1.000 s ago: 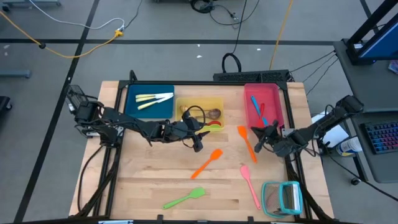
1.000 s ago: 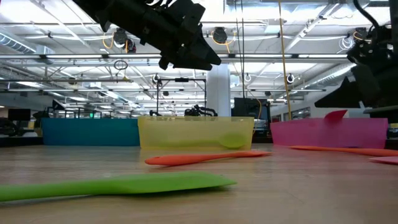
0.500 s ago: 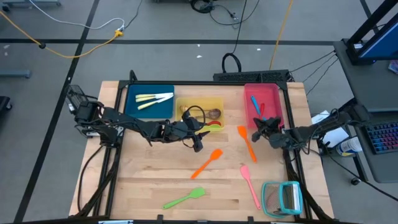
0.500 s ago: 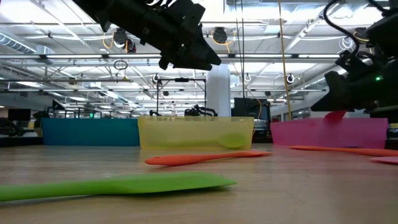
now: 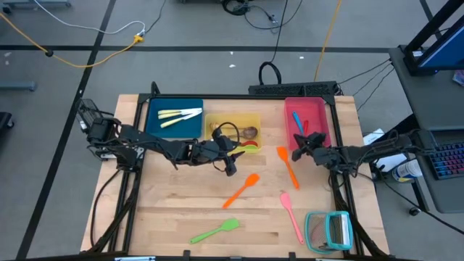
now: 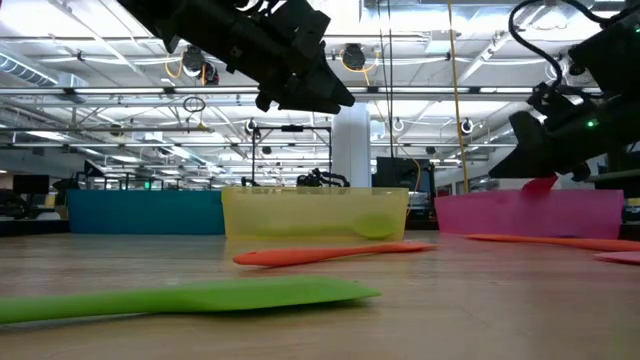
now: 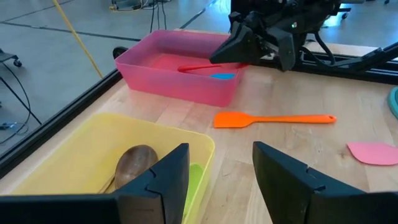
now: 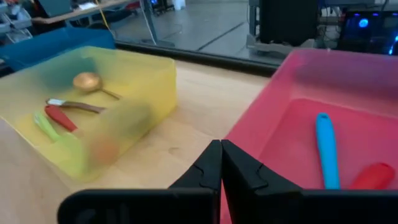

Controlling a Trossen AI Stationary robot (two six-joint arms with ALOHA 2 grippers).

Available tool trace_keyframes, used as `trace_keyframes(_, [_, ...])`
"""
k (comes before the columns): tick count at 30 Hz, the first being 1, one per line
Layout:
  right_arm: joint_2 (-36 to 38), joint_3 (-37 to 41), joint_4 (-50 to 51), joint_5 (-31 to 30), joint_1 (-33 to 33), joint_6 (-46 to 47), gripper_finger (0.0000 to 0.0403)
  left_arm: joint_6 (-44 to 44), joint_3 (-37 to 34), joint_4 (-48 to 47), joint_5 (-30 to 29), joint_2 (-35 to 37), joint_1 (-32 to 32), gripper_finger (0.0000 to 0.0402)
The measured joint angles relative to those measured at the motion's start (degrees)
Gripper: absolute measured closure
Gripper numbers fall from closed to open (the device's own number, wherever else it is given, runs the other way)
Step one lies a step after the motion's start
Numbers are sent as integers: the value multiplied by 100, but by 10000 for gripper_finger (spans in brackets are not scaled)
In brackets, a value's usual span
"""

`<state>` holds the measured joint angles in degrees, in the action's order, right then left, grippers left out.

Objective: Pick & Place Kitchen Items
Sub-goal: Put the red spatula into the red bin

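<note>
My left gripper (image 5: pixel 231 168) hangs open and empty above the table, just in front of the yellow tray (image 5: pixel 233 118); in its wrist view (image 7: pixel 220 179) the tray's wooden spoon (image 7: pixel 133 162) lies below. My right gripper (image 5: pixel 296 150) is shut and empty at the near left corner of the pink tray (image 5: pixel 322 119), its fingers closed together in the right wrist view (image 8: pixel 221 163). An orange spatula (image 5: pixel 288 166) lies on the table just beside it. A second orange spatula (image 5: pixel 242 189), a pink spatula (image 5: pixel 291 214) and a green spatula (image 5: pixel 215 231) lie flat on the wood.
The blue tray (image 5: pixel 190 127) holds pale cutlery (image 5: pixel 179 116). The yellow tray holds a wooden spoon, a green and a red utensil. The pink tray holds a blue utensil (image 8: pixel 326 149) and a red one (image 8: pixel 373 175). A teal-framed rack (image 5: pixel 330 230) stands at the near right corner.
My right gripper has gone toward the table's far edge and a little left, from over the orange spatula to the pink tray's near left corner. The orange spatula lies where it was.
</note>
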<state>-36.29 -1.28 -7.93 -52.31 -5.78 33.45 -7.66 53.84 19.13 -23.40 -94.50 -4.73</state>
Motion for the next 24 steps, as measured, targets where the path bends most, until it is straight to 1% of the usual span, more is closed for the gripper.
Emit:
trace_keyframes(3, [0,0,-347,-68,-36,-347,403,0,0,-2,0,0,-2,220])
trace_keyframes(5, [2,-10,-712,-99,-117,-404,403,0,0,-2,2,0,-2,220])
trace_keyframes(7, [4,-89,-820,151,-205,-414,403,0,0,-2,4,0,-7,220])
trace_keyframes(9, [1,-134,-697,392,-270,-367,403,-2,0,-2,4,0,-4,220])
trace_keyframes(11, [-7,-140,-354,515,-301,46,403,-27,0,-2,4,0,-4,220])
trace_keyframes(14, [0,-140,375,542,-244,768,403,-101,0,-3,4,0,-4,220])
trace_keyframes(16, [3,-140,658,450,-140,855,403,-163,0,-2,8,0,-4,220])
trace_keyframes(18, [0,-140,682,264,-19,699,403,-167,0,-2,25,0,-4,220])
trace_keyframes(22, [-8,-140,353,-194,281,167,403,-154,0,5,26,0,4,220])
trace_keyframes(24, [-7,-140,267,-522,416,-5,403,-140,0,7,26,0,11,220])
